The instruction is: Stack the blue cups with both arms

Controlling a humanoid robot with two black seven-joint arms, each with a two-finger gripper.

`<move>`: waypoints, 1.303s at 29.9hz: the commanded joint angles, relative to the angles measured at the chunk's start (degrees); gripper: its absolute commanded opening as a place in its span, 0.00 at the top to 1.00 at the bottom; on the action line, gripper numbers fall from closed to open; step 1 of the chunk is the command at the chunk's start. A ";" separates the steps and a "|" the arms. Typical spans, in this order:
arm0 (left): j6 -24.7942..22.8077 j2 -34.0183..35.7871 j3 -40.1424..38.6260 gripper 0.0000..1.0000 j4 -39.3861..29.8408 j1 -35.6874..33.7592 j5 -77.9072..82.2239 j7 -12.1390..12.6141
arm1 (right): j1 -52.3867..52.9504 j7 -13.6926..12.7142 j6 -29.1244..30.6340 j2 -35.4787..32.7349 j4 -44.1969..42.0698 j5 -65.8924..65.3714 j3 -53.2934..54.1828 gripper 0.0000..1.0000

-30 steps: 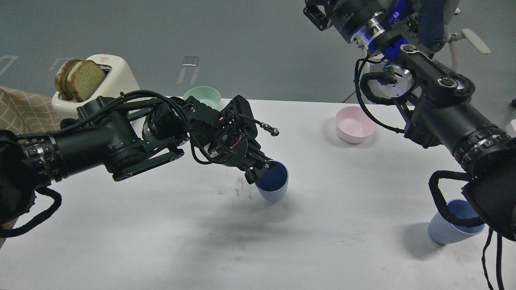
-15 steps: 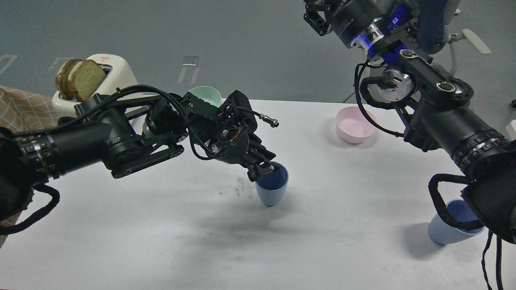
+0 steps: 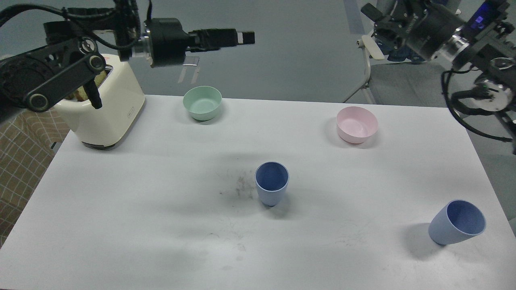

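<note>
One blue cup (image 3: pixel 272 184) stands upright in the middle of the white table (image 3: pixel 121 209). The second blue cup (image 3: pixel 457 222) sits near the front right edge, tilted with its mouth facing up and right. My left gripper (image 3: pixel 244 37) is high above the table's far left, pointing right, holding nothing; seen side-on, its fingers cannot be told apart. My right gripper (image 3: pixel 373 12) is high at the top right, dark and end-on, far from both cups.
A cream toaster (image 3: pixel 111 108) with bread stands at the back left. A mint-green bowl (image 3: pixel 202 102) and a pink bowl (image 3: pixel 357 124) sit along the far edge. A checked cloth (image 3: pixel 20 161) lies left of the table. Dark scuff marks (image 3: pixel 242 187) lie beside the middle cup.
My left gripper has let go of the middle cup's rim and risen up to the far left. My right arm has drawn back, uncovering the right cup.
</note>
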 commanded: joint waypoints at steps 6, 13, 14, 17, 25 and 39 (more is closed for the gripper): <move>0.40 0.49 -0.59 0.04 2.63 5.53 -13.66 -0.01 | -6.76 0.00 -1.16 -30.89 20.50 -20.10 -5.46 0.00; 0.40 -0.39 -0.59 0.04 2.55 5.98 -13.66 -0.01 | -17.49 0.00 -9.76 -47.53 31.42 -22.69 -8.53 0.00; 0.31 -0.48 -0.59 0.04 2.55 5.98 -13.66 -0.01 | -18.28 0.00 -10.82 -48.41 31.86 -22.69 -9.05 0.00; 0.31 -0.65 -0.41 0.04 2.46 6.07 -13.57 -0.01 | -20.49 0.00 -16.87 -50.88 32.74 -22.95 -15.62 0.00; 0.31 -1.44 0.11 0.04 1.76 7.12 -13.39 -0.01 | -20.67 0.00 -25.59 -50.53 34.67 -26.29 -28.39 0.00; 0.23 -1.97 0.20 0.04 1.76 7.30 -13.31 -0.01 | -21.98 0.00 -27.53 -42.00 35.56 -28.93 -32.70 0.05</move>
